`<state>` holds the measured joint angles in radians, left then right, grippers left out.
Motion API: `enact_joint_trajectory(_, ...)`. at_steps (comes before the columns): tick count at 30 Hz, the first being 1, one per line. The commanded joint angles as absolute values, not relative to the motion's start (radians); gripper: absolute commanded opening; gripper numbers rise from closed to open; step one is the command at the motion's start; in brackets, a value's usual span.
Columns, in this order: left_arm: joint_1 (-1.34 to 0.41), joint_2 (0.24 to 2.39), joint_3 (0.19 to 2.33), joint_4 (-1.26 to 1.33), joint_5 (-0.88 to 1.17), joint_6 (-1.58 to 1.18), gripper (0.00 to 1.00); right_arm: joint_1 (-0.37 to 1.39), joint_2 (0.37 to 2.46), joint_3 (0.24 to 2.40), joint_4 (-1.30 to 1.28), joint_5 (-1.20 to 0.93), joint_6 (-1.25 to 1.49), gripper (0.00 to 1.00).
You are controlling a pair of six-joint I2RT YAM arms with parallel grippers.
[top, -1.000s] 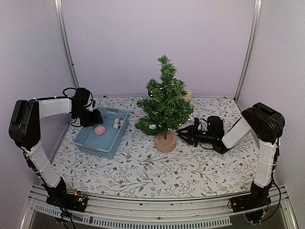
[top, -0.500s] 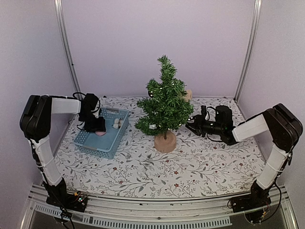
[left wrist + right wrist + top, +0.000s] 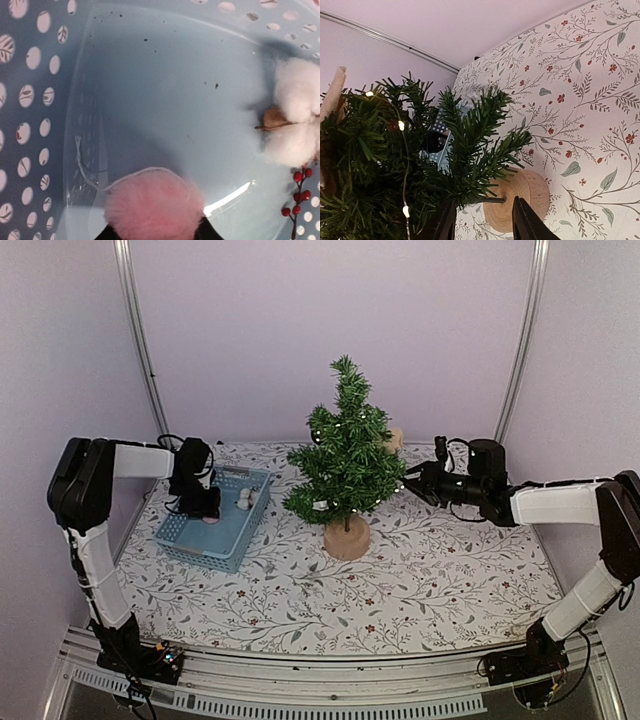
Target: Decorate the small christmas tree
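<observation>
The small christmas tree [image 3: 345, 455] stands mid-table on its round wooden base [image 3: 347, 538], with a string of tiny lights on it. My right gripper [image 3: 410, 483] is open at the tips of its right-hand branches. In the right wrist view a branch [image 3: 480, 145] reaches to the left finger, and the base [image 3: 517, 197] shows through the gap. My left gripper [image 3: 200, 502] is down inside the blue basket [image 3: 225, 550]. It is open, its fingers either side of a pink pom-pom [image 3: 155, 205] lying on the basket floor.
A white cotton boll [image 3: 295, 115] and a red berry sprig [image 3: 300, 195] lie in the basket to the right of the pom-pom. A tan wooden ornament [image 3: 393, 438] sits at the tree's back right. The table has a floral cloth [image 3: 450, 570], with walls close behind and at both sides.
My right gripper rose from beside the tree's base and reached to the branch tips. My left gripper moved down into the basket, over the pink pom-pom.
</observation>
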<state>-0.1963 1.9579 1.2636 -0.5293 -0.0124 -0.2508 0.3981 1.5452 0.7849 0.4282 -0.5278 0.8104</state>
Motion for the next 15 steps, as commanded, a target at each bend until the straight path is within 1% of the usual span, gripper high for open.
enact_joint_trajectory(1, -0.21, 1.844, 1.263, -0.549, 0.064, -0.222, 0.23, 0.394, 1.473, 0.858, 0.291, -0.516, 0.675, 0.43)
enact_joint_trajectory(3, -0.214, 1.776, 1.258, -0.568, 0.133, -0.214, 0.2, 0.395, 1.447, 0.892, 0.226, -0.52, 0.623, 0.46)
enact_joint_trajectory(11, -0.287, 1.496, 1.245, -0.612, 0.446, -0.214, 0.16, 0.395, 1.335, 1.008, 0.007, -0.532, 0.396, 0.6)
enact_joint_trajectory(15, -0.372, 1.355, 1.224, -0.589, 0.585, -0.212, 0.14, 0.396, 1.254, 1.033, -0.061, -0.576, 0.308, 0.62)
